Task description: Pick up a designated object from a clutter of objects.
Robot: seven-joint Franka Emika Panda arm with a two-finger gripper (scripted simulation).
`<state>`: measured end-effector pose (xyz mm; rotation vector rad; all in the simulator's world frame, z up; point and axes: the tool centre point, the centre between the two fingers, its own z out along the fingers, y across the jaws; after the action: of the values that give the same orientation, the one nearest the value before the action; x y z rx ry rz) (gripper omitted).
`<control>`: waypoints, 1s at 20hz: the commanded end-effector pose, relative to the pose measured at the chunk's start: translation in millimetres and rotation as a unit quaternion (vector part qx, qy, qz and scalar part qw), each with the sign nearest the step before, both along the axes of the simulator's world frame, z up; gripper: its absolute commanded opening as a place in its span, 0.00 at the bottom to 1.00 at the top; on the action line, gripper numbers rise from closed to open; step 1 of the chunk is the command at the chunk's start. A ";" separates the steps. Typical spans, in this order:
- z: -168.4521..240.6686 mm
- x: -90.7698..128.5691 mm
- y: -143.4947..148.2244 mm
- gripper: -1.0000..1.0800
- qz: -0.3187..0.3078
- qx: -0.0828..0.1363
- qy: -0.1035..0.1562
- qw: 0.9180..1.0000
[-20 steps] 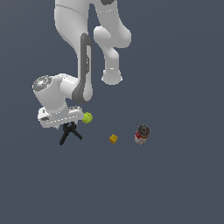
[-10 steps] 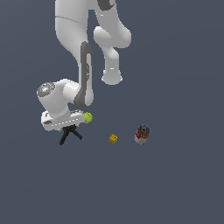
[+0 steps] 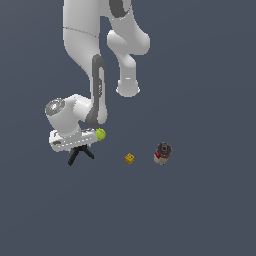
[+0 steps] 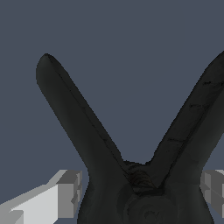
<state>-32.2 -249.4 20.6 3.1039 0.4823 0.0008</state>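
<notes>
- Gripper [image 4: 140,192] is low over the clamp [image 3: 80,153]; the fingers [image 4: 61,194] stand apart on either side of the clamp's pivot, gaps visible, not clamped.
- Clamp lies on the floor at the exterior view's left, handles splayed in a V in the wrist view.
- Ball [image 3: 100,134] sits just beside the hand, partly hidden.
- Cube [image 3: 129,158] and red-and-white cylinder [image 3: 162,153] lie well apart from the clamp, toward the exterior view's right.

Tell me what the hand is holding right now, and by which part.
Cannot be told for sure. The hand straddles the black clamp near the pivot where its two handles meet, one finger on each side, but contact isn't visible.
</notes>
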 end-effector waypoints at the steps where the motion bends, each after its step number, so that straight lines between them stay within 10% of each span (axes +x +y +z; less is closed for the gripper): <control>1: -1.5 0.2 0.6 0.00 0.001 0.000 0.000 1.000; 20: 33.5 -5.6 5.3 0.00 0.000 0.000 0.000 1.000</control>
<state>-37.4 -245.0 45.5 3.1050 0.4827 -0.0025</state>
